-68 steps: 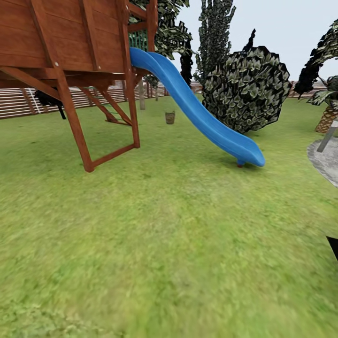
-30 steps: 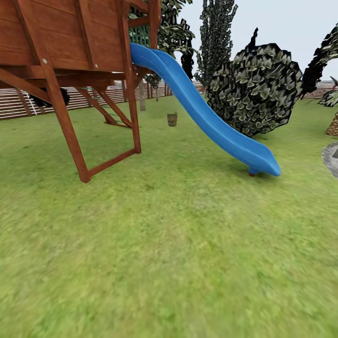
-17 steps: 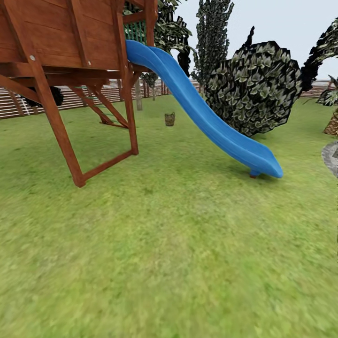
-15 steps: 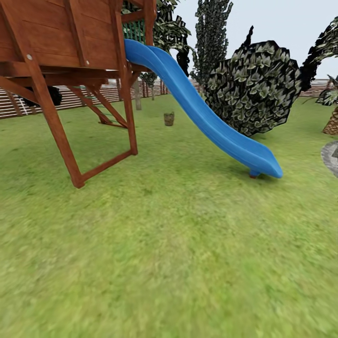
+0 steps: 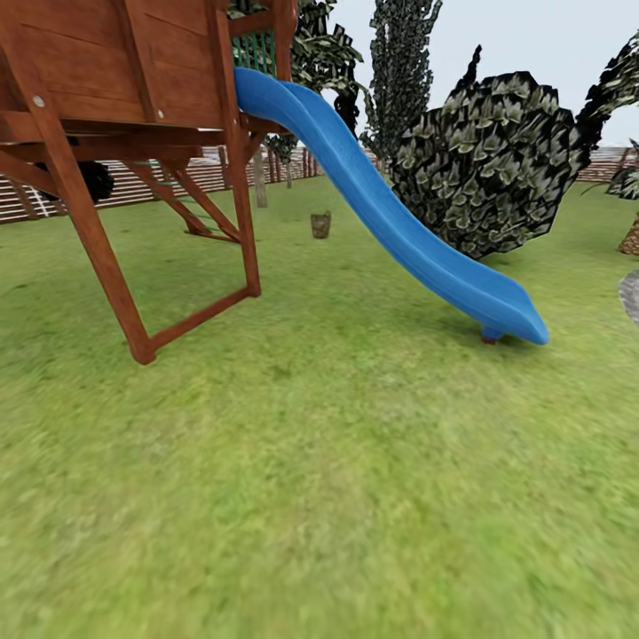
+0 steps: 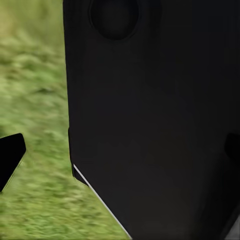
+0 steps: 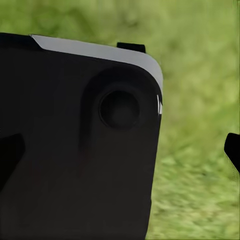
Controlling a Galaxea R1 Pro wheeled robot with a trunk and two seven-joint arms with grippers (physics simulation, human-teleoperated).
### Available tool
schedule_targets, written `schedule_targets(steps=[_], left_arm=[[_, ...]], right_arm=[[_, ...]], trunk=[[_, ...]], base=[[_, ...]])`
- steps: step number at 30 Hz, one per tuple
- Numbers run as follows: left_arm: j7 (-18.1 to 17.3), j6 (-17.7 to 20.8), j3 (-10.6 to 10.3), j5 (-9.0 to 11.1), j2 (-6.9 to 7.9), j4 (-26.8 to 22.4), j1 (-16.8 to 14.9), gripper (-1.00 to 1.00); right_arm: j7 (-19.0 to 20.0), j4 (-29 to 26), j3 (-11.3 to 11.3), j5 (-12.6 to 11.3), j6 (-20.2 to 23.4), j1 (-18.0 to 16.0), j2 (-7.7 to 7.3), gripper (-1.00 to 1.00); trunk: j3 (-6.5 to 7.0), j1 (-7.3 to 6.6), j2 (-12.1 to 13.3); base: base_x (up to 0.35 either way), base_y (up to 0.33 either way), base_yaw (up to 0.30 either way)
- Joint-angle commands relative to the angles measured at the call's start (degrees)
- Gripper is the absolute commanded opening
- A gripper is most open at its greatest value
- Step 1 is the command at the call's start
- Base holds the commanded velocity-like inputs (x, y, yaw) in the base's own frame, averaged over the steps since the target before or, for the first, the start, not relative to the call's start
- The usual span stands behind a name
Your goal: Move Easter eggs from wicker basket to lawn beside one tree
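The lawn (image 5: 337, 461) spreads broad and bare ahead, running under the wooden playset (image 5: 115, 98) and its blue slide (image 5: 399, 231), with a rounded bush (image 5: 488, 160) beyond the slide. Far off, between the playset's legs and the slide, the wicker basket (image 5: 320, 224) stands on the grass, too small to tell whether eggs lie in it. The step in hand looks like the approach: steer through that gap, keep the basket centred, and stop close enough to reach down. Dark robot bodywork (image 6: 150, 125) blocks both wrist views, so I cannot tell either hand's state.
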Motion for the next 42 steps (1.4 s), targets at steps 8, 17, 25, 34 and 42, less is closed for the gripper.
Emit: schedule_targets(steps=[8,17,25,34,42], left_arm=[[0.00,-0.03,0.21,0.07,-0.02,-0.01,-0.02,1.00],[0.00,-0.03,0.21,0.09,-0.02,0.00,-0.02,1.00],[0.00,-0.03,0.21,0.05,-0.02,0.00,-0.02,1.00],[0.00,-0.03,0.21,0.08,-0.02,0.00,-0.02,1.00],[0.00,-0.03,0.21,0.05,-0.02,0.00,-0.02,1.00]], right_arm=[[-0.02,0.04,-0.02,0.57,-0.16,-0.03,-0.02,1.00],[-0.02,-0.04,-0.08,0.52,-0.16,-0.03,-0.02,1.00],[-0.02,-0.01,-0.09,0.48,-0.16,-0.03,-0.02,1.00],[-0.02,-0.01,-0.09,0.50,-0.16,-0.03,-0.02,1.00],[-0.02,0.01,-0.09,0.48,-0.16,-0.03,-0.09,1.00]], trunk=[[-0.43,0.03,-0.02],[-0.45,0.03,-0.02],[-0.45,0.03,-0.02],[-0.45,0.03,-0.02],[-0.45,0.03,-0.02]], base=[[0.327,0.093,0.000],[0.327,0.093,0.000],[0.327,0.093,0.000],[0.327,0.093,0.000],[0.327,0.093,0.000]])
